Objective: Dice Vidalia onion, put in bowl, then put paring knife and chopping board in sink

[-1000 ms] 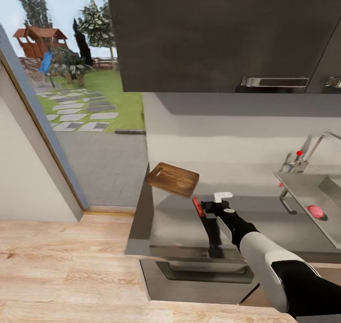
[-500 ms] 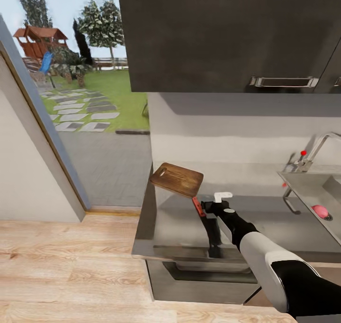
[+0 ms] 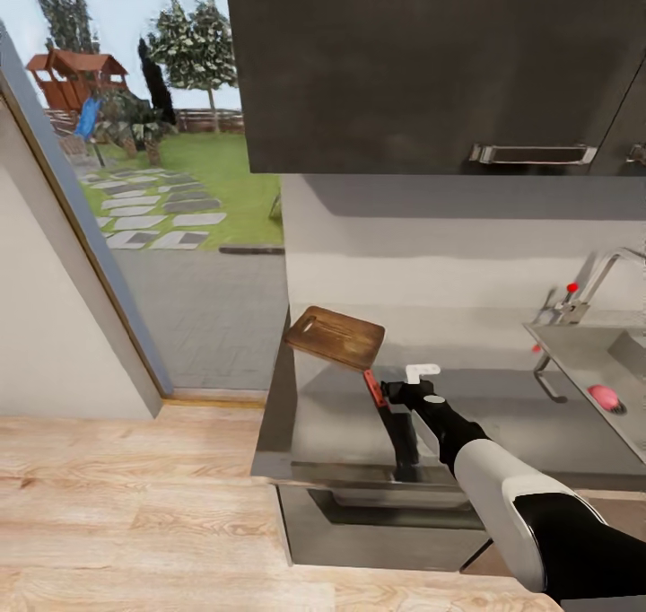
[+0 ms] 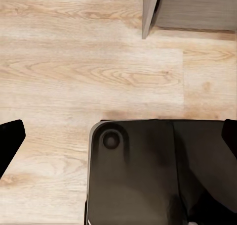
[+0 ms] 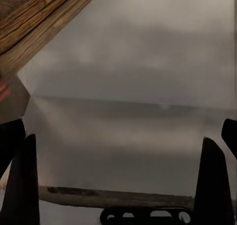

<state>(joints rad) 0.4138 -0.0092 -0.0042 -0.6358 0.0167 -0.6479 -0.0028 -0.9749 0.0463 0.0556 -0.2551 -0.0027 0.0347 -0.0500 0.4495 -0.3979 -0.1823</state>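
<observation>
Since a second ago the head view has hardly changed; the right arm and the things on the table sit as they did relative to each other.

The chopping board (image 3: 335,336) lies at the far end of the table (image 3: 341,424), the end away from the sink (image 3: 583,361), with one corner reaching past the table's edge. The paring knife (image 3: 375,389) rests just beside the board's near corner, on the sink side, its red handle showing. The right tool (image 3: 395,391) hangs at the knife, touching or nearly so. In the right wrist view its fingers (image 5: 211,180) stand spread wide with only grey table between them, pinching nothing. The left tool's black tips (image 4: 10,141) sit at opposite edges of the left wrist view, wide apart, over wooden floor (image 4: 98,62) and the robot's dark base (image 4: 148,170).

As for progress, the job looks barely begun. The Vidalia onion (image 3: 605,397) lies whole in the sink basin, well apart from the board. Nothing is diced, and knife and board are both out on the table. The small white piece just beyond the right tool is part of my own wrist; I cannot see the bowl, nor what it holds. Fetching the onion, dicing, filling the bowl and sinking knife and board all remain.
</observation>
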